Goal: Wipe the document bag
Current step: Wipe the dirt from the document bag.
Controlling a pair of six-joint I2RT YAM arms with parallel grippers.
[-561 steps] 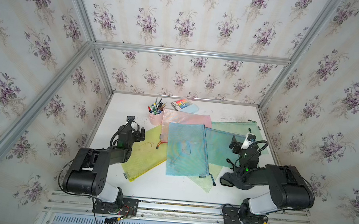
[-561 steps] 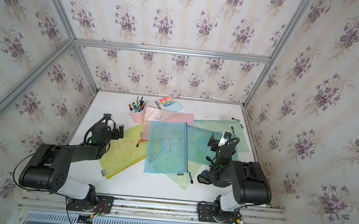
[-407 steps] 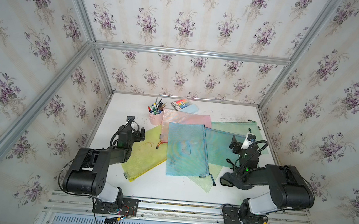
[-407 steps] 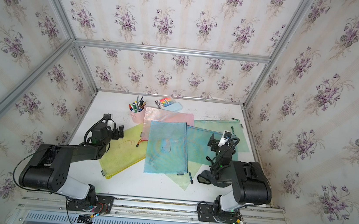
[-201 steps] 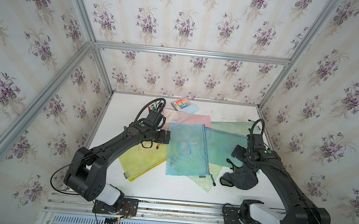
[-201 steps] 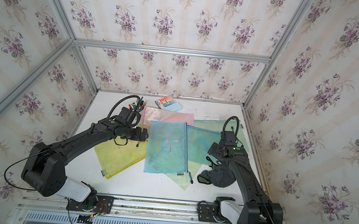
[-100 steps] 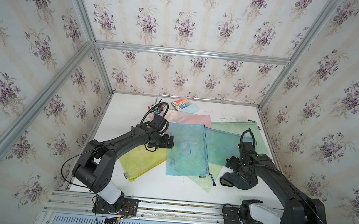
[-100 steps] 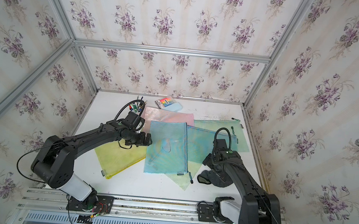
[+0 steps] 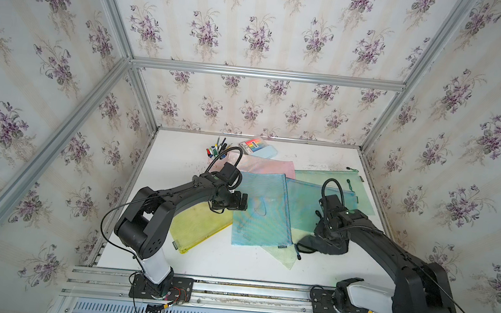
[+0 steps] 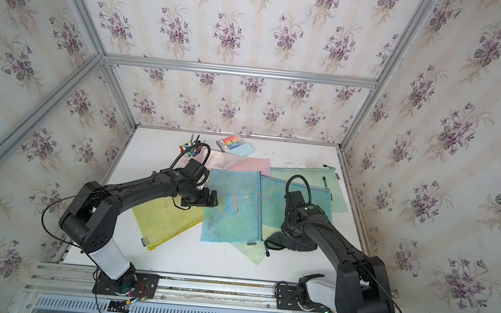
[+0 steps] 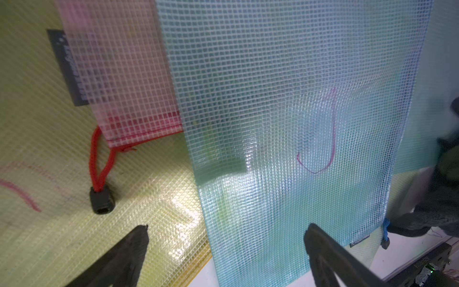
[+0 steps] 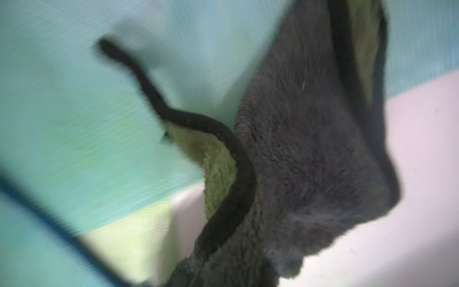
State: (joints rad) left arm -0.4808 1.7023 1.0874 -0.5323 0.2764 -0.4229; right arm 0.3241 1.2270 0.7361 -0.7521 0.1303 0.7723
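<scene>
- The document bag (image 9: 262, 209) (image 10: 233, 206) (image 11: 285, 124), of blue mesh, is laid flat near the middle of the table, on top of the other bags. Its long axis runs from the far side toward the near rail, slightly tilted.
- A looped red pen line (image 11: 320, 154) is drawn on its face.
- A small label (image 11: 359, 241) is sewn at its near corner; the writing cannot be read.
- The left gripper (image 11: 227, 229) (image 9: 239, 202) is spread wide over the bag's left edge, one finger above the yellow bag (image 9: 194, 224), nothing gripped.
- The right gripper (image 9: 325, 236) is closed on the dark cloth (image 9: 325, 244) (image 12: 310, 149), grey with a green underside, bunched just beside the bag's near right corner.
- A pink bag (image 9: 269, 165) and a green bag (image 9: 329, 178) are partly covered by the blue one.
- A dark tab (image 11: 67, 67) is seen through the pink mesh; its lettering is blurred.
- A pen cup (image 9: 216, 152) and a coloured pen pack (image 9: 253, 146) are set at the far side.
- The white table (image 9: 178, 162) is enclosed by floral-papered walls in an aluminium frame.
</scene>
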